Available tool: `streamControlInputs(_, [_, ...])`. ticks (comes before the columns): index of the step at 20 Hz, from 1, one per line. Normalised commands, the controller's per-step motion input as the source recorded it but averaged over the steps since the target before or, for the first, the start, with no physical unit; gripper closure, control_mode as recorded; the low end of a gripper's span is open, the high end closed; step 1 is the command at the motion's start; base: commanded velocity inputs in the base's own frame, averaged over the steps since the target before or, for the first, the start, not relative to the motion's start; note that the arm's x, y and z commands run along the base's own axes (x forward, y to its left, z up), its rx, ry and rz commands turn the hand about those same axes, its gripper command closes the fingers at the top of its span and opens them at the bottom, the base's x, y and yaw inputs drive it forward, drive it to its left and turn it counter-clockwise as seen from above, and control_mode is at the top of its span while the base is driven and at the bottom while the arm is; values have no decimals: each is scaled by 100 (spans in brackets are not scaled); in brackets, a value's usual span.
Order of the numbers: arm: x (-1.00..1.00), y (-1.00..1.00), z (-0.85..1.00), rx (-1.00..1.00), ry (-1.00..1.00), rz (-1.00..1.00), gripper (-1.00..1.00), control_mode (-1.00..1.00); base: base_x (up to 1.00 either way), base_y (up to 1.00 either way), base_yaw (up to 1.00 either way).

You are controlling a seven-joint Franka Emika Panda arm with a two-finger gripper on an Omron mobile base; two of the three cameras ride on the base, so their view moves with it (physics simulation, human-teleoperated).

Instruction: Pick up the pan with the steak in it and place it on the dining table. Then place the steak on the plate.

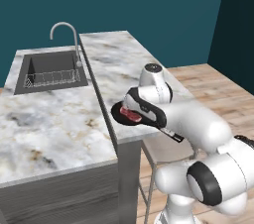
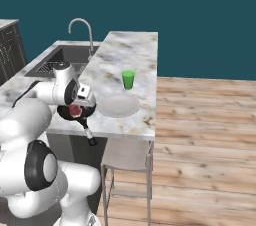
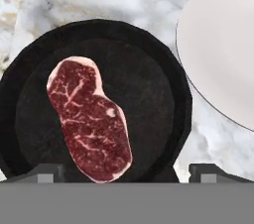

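The gripper (image 3: 127, 172) is seen spread, tips barely visible, above the steak (image 3: 90, 118), with the pan (image 3: 149, 94) partly hidden by the arm.

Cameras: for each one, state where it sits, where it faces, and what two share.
Left base view: behind the arm's left, facing forward-down at the long marble dining table; white arm rises lower right.
Right base view: behind its right; shares the round black frying pan.
Hand view: on the hand, facing down at the marbled red steak; claw tips at the bottom.

Even, bright, shadowless rendered light
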Motion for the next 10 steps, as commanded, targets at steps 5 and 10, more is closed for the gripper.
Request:
streamControlInputs(5, [18, 14, -5, 0, 0, 0, -100, -100, 0, 0, 0])
streamControlInputs(10, [1, 6, -4, 0, 3, 0, -100, -100, 0, 0, 0])
